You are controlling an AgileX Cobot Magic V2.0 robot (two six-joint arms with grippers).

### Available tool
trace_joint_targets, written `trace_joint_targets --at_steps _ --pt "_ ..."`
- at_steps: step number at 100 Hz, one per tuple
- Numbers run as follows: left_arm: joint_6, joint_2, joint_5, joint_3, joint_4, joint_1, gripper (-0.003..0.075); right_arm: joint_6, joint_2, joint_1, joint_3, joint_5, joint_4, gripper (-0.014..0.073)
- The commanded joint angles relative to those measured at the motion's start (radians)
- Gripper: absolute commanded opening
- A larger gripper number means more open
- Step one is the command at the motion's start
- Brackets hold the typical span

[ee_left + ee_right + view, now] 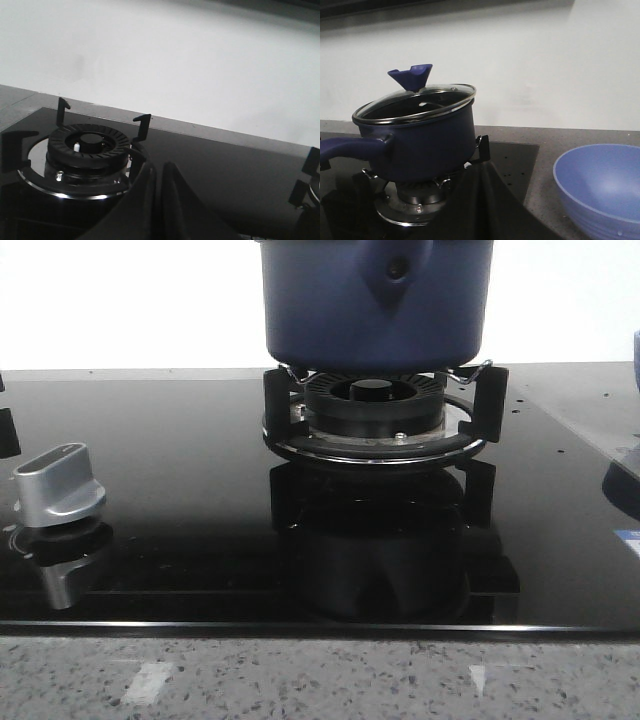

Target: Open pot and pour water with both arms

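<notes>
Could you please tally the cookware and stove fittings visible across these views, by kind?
Pots: 1, the pot
Lids: 1, the glass lid
Bowls: 1, the blue bowl
Burners: 2, the burner under the pot, the bare burner
Knobs: 1, the silver knob
Total: 6

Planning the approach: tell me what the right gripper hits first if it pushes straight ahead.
Most likely the pot on its burner: the right gripper, fingers together, points at its lower right wall. Depth is unclear; the bowl sits off to the side.
</notes>
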Motion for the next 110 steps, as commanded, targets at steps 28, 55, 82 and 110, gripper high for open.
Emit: trace_joint_targets --at_steps 28,55,82,110 --pt "-0.018 -0.112 -0.068 0.112 0.001 -0.003 -0.0020 -0.013 0.006 0.001 -0.027 -0.026 0.022 -0.0047" --pt "-0.018 -0.110 -0.039 0.110 0.001 -0.005 -0.0020 -0.013 0.006 0.001 -0.027 -0.026 0.022 -0.0047" --pt "-0.018 -0.110 -0.039 0.110 0.001 -0.005 -0.0020 -0.013 0.006 0.001 -0.027 -0.026 0.022 -0.0047" --pt "-0.018 -0.110 -0.039 0.110 0.001 -0.005 -0.0020 -0.013 0.006 0.001 -0.027 -0.026 0.022 -0.0047"
